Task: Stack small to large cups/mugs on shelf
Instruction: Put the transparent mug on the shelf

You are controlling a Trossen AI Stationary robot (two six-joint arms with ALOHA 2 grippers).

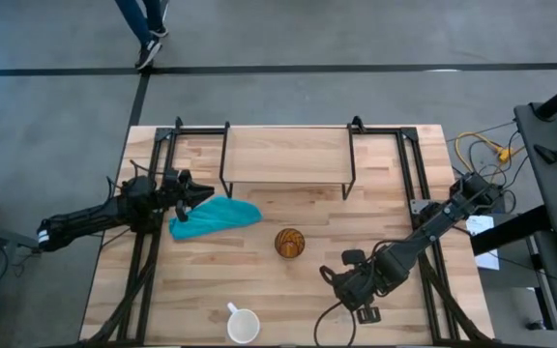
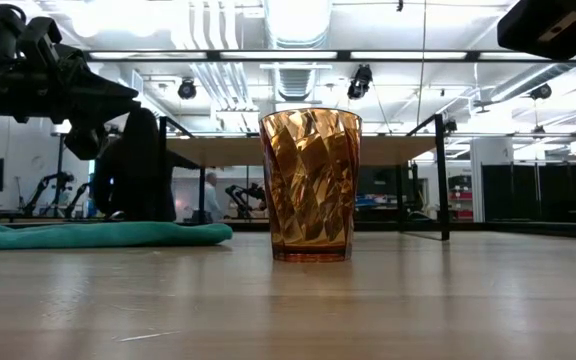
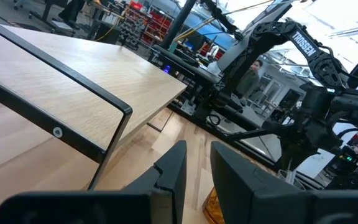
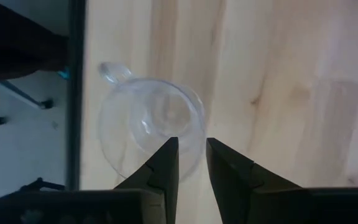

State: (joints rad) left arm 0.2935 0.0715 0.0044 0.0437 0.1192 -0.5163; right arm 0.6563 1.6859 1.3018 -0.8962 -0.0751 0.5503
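The amber textured cup [image 1: 290,242] [image 2: 309,185] stands upright on its base mid-table. A pale handled mug [image 1: 243,325] stands by the table's near edge; in the right wrist view a second, see-through mug shows. No fourth vessel shows. The shelf [image 1: 286,155] [image 3: 73,81] stands at the far side with nothing on it. My right gripper [image 1: 341,280] [image 4: 191,146] hovers to the right of the pale mug, apart from it, open by a narrow gap. My left gripper [image 1: 196,193] [image 3: 197,155] waits at the teal cloth's left end, also narrowly open.
A teal cloth [image 1: 216,217] [image 2: 98,235] lies crumpled between the left gripper and the amber cup. A black metal frame [image 1: 409,174] runs along the table's sides. A person's legs [image 1: 148,29] show on the floor beyond the far edge.
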